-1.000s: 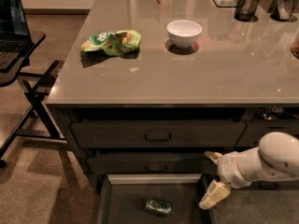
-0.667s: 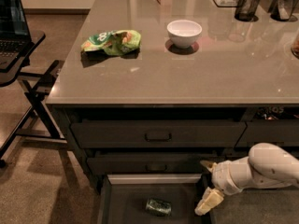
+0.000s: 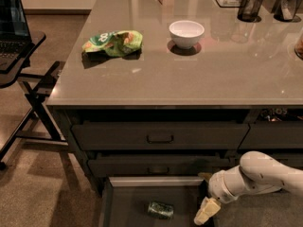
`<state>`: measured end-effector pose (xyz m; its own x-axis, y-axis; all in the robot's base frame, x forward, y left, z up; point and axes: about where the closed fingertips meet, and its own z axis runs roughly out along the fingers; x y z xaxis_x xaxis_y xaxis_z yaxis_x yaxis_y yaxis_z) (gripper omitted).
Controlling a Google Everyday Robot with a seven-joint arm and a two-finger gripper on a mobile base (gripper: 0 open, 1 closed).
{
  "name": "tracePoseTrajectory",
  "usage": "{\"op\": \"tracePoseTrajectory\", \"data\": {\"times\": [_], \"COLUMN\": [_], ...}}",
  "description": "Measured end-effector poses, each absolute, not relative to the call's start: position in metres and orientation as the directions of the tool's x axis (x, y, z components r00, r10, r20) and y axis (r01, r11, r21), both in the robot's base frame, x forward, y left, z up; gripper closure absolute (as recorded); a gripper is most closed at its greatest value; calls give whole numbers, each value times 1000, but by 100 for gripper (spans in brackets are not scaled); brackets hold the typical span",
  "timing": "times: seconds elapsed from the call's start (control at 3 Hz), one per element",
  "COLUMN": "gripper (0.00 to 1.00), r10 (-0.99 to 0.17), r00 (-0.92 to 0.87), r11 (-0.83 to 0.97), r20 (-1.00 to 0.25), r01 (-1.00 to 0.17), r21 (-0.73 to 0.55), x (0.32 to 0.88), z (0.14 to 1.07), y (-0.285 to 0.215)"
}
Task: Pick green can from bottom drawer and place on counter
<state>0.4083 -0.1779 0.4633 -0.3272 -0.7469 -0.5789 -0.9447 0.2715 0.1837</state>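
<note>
Bottom drawer (image 3: 151,181) holds the metallic green can (image 3: 160,210) lying on its side; the pale gripper (image 3: 206,195), fingers apart, hangs near it.

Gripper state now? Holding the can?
Gripper: open, holding nothing, at the right edge of the bottom drawer; green can lies apart on its floor.

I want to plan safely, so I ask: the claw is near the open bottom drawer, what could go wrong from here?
1. The green can lies on its side in the bottom drawer, apart from the open claw; a touch may roll it away.
2. The claw hangs close to the drawer's right side and might bump it.
3. Lifting out, the can could strike the counter edge above.
</note>
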Motion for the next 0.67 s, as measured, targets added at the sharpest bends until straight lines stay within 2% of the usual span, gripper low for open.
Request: {"op": "tracePoseTrajectory", "data": {"times": [0.67], "gripper": [0], "r10": [-667], "r00": [-346], "r11": [236], "r20": [-659], "r01": [-938], "r21": [254], "x": [417], "z": [402], "y": [-150]}}
